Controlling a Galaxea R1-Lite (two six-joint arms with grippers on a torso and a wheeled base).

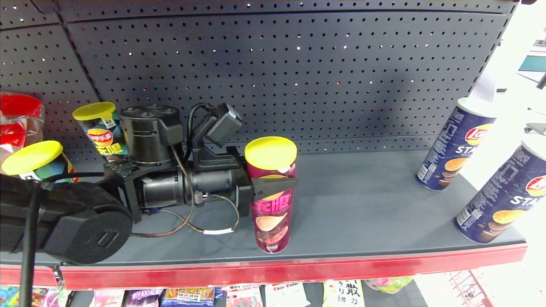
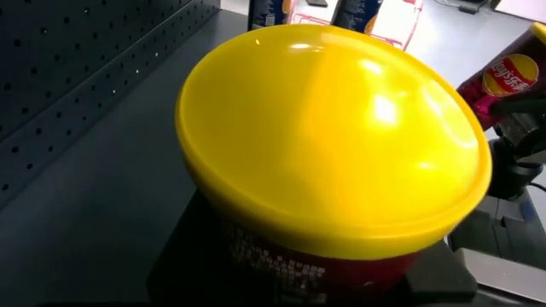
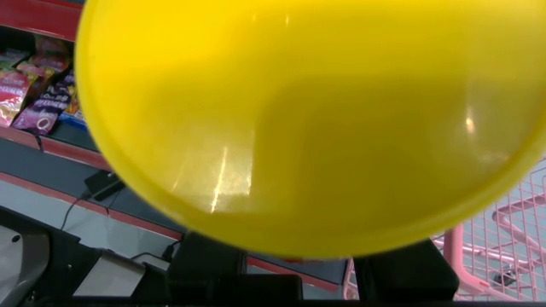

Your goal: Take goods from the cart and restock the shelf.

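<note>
My left gripper [image 1: 271, 182] is clamped around the maroon can [image 1: 272, 217], which stands upright on the shelf [image 1: 362, 213] near its front edge, at about the centre. A yellow lid [image 3: 324, 119] covers my right gripper [image 3: 303, 277]; I cannot tell its grip.

The left gripper [image 1: 273, 181] shows one black finger across the near face of the magenta chip canister with a yellow plastic lid [image 1: 271, 221]. Its far finger is hidden behind that canister. The right gripper [image 3: 307, 277] holds another yellow-lidded canister [image 3: 316, 119], whose lid hides its body. At the right, the nearer dark blue chip canister [image 1: 505, 200] is cut by the picture's edge, as is a red-topped clear bag [image 1: 17, 115] at the left.
</note>
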